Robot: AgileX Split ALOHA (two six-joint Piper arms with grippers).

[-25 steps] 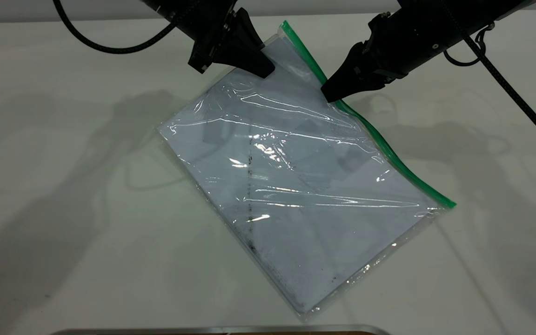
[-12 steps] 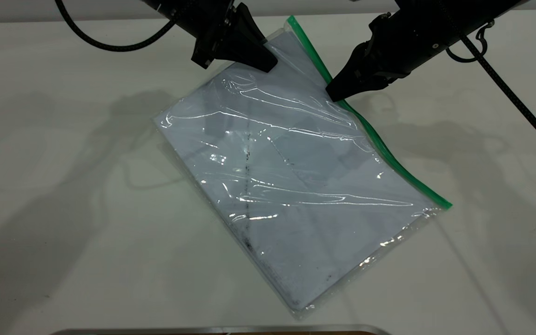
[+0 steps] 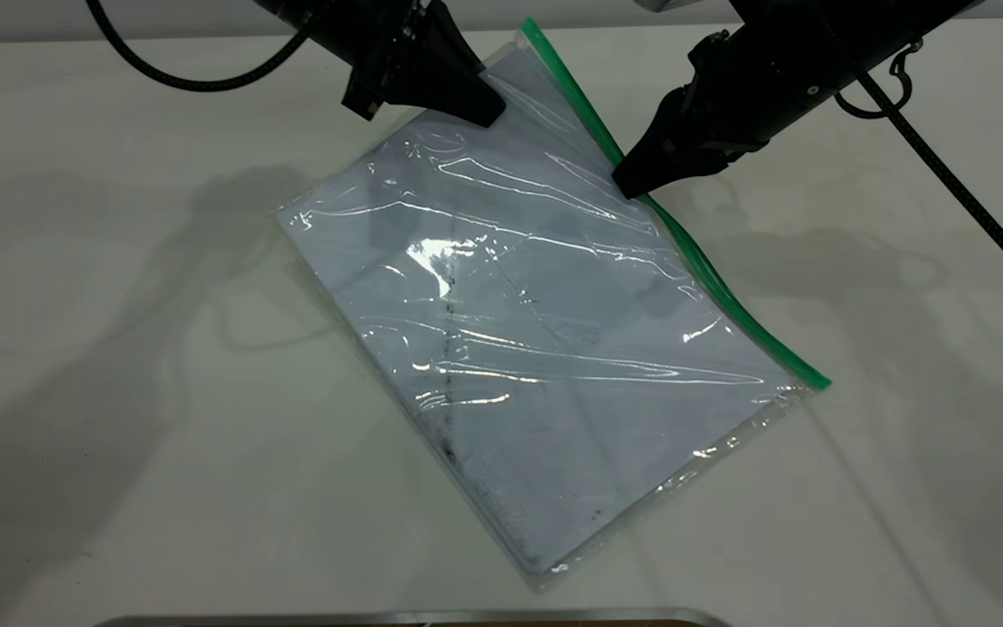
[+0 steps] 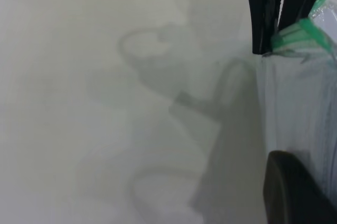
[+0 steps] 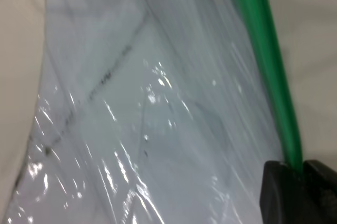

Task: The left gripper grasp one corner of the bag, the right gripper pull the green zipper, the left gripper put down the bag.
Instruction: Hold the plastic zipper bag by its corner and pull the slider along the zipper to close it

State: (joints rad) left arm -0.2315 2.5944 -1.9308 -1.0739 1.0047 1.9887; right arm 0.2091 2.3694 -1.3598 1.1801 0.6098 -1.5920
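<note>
The bag [image 3: 536, 331], a clear pouch with white paper inside, lies slanted on the white table, its far corner raised. My left gripper [image 3: 486, 111] is shut on that far corner. One left finger [image 4: 295, 192] shows in the left wrist view beside the bag [image 4: 303, 108]. The green zipper [image 3: 710, 270] runs along the bag's right long edge. My right gripper [image 3: 632, 185] is shut on the zipper a little beyond its middle. In the right wrist view the green zipper [image 5: 268, 66] runs into the shut right gripper [image 5: 301, 182]. The slider tab is hidden.
A dark object with a metal edge [image 3: 414, 616] lies along the table's near edge. Black cables [image 3: 171, 78] [image 3: 963, 183] trail from the left arm and the right arm. Bare white table [image 3: 118, 392] lies on both sides of the bag.
The left gripper has drawn the bag's far corner to the left and farther back, and the whole bag shifted left. The right gripper now sits slightly farther along the zipper.
</note>
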